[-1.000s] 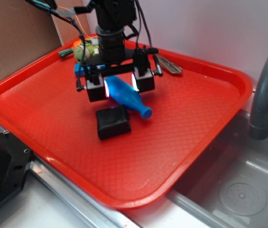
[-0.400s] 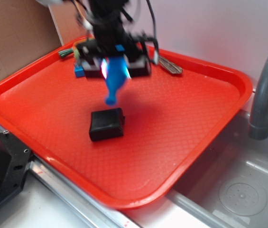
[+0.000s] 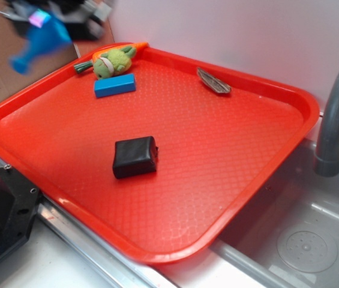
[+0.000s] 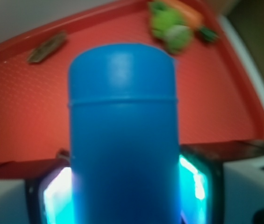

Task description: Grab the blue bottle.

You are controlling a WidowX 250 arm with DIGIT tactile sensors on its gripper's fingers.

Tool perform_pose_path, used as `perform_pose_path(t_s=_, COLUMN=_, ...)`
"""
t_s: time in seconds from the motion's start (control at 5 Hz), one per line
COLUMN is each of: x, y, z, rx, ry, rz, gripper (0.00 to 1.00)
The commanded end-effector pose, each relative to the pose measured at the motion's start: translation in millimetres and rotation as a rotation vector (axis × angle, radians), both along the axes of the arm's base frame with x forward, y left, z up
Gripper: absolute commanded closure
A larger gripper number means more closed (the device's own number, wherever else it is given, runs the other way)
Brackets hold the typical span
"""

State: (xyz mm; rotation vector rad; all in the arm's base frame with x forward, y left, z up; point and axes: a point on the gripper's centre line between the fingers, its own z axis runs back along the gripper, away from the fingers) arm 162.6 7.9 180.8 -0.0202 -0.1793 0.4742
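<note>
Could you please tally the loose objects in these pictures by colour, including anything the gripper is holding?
Blue: 2, the blue bottle held in the gripper off the tray's far-left corner, and the blue block
Green: 1, the plush toy
Orange: 1, the carrot behind the plush
Black: 1, the black block
Brown-grey: 1, a flat piece near the tray's back edge
Total: 6

Smooth plastic blue bottle (image 4: 122, 140); textured tray (image 3: 217, 156)
</note>
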Motion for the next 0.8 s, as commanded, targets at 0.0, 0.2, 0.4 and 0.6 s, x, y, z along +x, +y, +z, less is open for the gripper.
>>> perform_pose_path(t_s=0.0, x=43.0, y=23.0, z=63.3, rx=-0.074, ry=0.037, rz=-0.037, gripper=1.00)
perform_pose_path(t_s=0.2, x=75.8, y=-3.9, z=75.8, rx=-0.018, ry=0.033, rz=-0.146, gripper=1.00)
perform_pose_path(t_s=0.4, x=80.3, y=-24.8, z=81.7, rx=0.013, ry=0.020, rz=-0.187, gripper=1.00)
perform_pose_path(t_s=0.6, x=78.6, y=-29.6, z=74.3, rx=0.000, ry=0.026, rz=-0.189, gripper=1.00)
